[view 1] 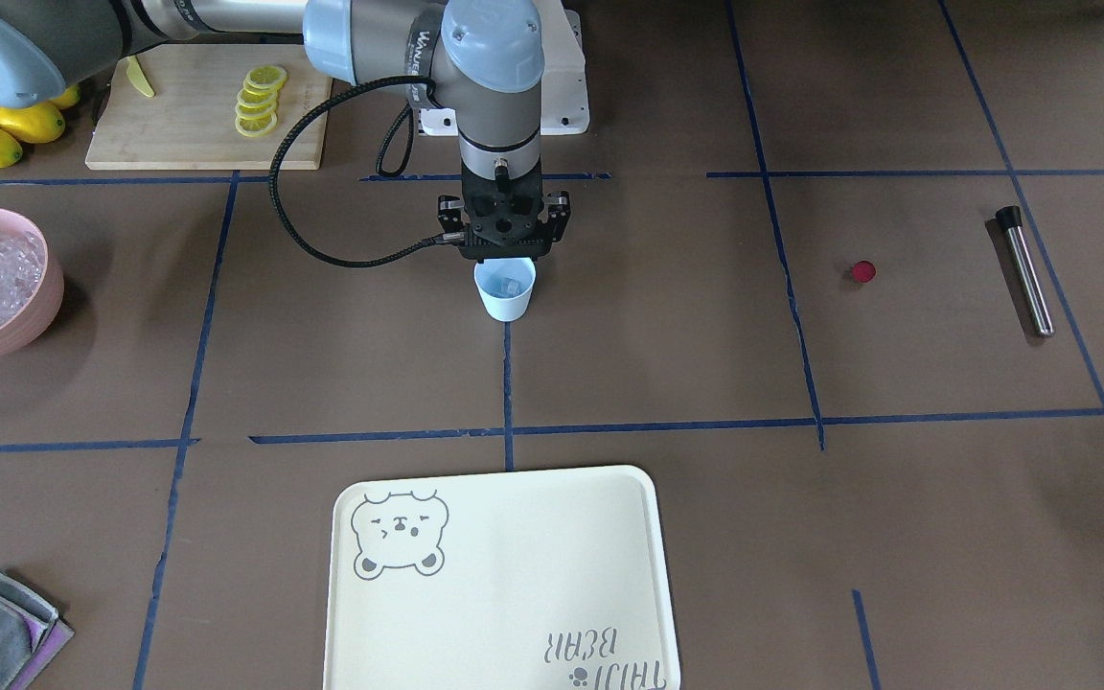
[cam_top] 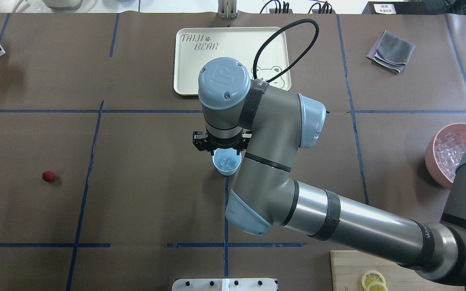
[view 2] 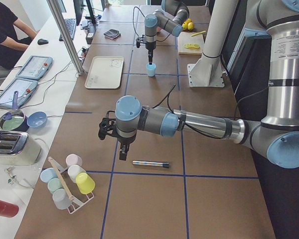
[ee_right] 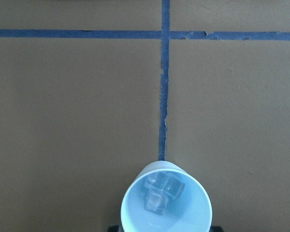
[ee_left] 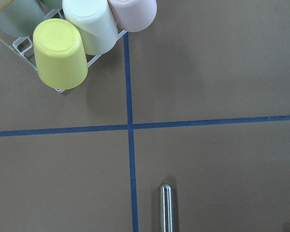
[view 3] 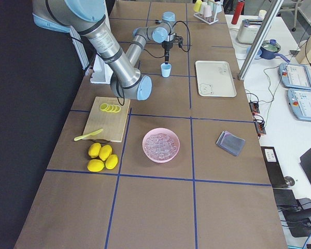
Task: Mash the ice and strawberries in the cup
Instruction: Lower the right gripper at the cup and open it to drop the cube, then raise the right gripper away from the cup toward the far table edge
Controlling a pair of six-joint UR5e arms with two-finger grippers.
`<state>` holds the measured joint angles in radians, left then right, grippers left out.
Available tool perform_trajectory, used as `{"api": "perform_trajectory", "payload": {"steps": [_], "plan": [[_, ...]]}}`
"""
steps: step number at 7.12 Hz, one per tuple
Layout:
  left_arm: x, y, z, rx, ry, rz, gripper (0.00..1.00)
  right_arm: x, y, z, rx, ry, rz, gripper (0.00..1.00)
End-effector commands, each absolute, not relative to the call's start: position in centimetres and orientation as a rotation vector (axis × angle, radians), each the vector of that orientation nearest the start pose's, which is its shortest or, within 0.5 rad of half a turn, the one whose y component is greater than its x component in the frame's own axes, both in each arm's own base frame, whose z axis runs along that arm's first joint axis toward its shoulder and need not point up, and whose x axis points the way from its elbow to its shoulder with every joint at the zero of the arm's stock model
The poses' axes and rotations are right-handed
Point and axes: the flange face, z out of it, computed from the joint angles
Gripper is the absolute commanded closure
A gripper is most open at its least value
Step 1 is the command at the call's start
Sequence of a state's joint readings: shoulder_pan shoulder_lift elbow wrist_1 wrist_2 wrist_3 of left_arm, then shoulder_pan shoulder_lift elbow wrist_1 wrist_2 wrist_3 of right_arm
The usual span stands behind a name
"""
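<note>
**Right gripper** [view 1: 504, 251]: pointed straight down, just above the small pale-blue tapered plastic cup [view 1: 505, 292]. Its fingers are apart.

**Cup:** shown upright, with its long axis vertical and its mouth upward and wider than the base. It stands near the middle of the brown table [view 1: 657, 335], on the end of a blue tape line [ee_right: 163, 96]. Its near rim is cut off in the right wrist view.

**Contents:** clear glassy ice cubes [ee_right: 160, 193] are seen at the bottom. There may be two or three; the count is uncertain.

**Strawberry:** the tiny dark-red round strawberry piece [view 1: 862, 271] lies on the table, well apart from the cup.

**Left gripper** [view 2: 122, 155]: seen only from the side, so its finger state cannot be told. Near it lies a steel rod with a black tip [view 2: 150, 163], which is cut off in the left wrist view.

**Bowl:** more ice is held in a pink bowl [view 1: 52, 297].
</note>
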<state>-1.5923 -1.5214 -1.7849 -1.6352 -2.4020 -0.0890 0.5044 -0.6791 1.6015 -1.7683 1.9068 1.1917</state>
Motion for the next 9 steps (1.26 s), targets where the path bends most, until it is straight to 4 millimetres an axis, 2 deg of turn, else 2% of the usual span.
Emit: {"api": "perform_trajectory", "payload": {"steps": [1,3,4,5,6,7,8,9], "plan": [[-7.0,-47.7,56.5,0.189,0.834,-0.008,0.00,-56.8,-42.9,12.0,0.017,-0.786,-0.003,0.01],[-6.9,-47.7,56.4,0.192,0.831,-0.004,0.00,-56.7,-42.9,12.0,0.019,-0.789,-0.002,0.00],[-5.6,-47.8,55.7,0.187,0.831,0.013,0.00,-55.8,-43.7,11.3,0.028,-0.799,0.011,0.00],[-3.1,-48.0,54.2,0.179,0.837,0.027,0.00,-54.0,-44.7,10.7,0.040,-0.813,0.029,0.00],[-0.1,-47.4,51.1,0.155,0.849,-0.012,0.00,-52.0,-46.5,10.8,0.054,-0.813,0.058,0.00],[4.4,-46.0,47.1,0.126,0.857,-0.045,0.00,-49.1,-49.1,12.0,0.053,-0.811,0.081,0.00],[9.2,-44.0,44.3,0.096,0.830,-0.080,0.00,-45.0,-50.6,13.8,0.076,-0.822,0.055,0.00],[13.9,-42.6,42.6,0.082,0.804,-0.110,0.00,-40.1,-51.1,17.2,0.107,-0.819,0.024,0.00]]}}
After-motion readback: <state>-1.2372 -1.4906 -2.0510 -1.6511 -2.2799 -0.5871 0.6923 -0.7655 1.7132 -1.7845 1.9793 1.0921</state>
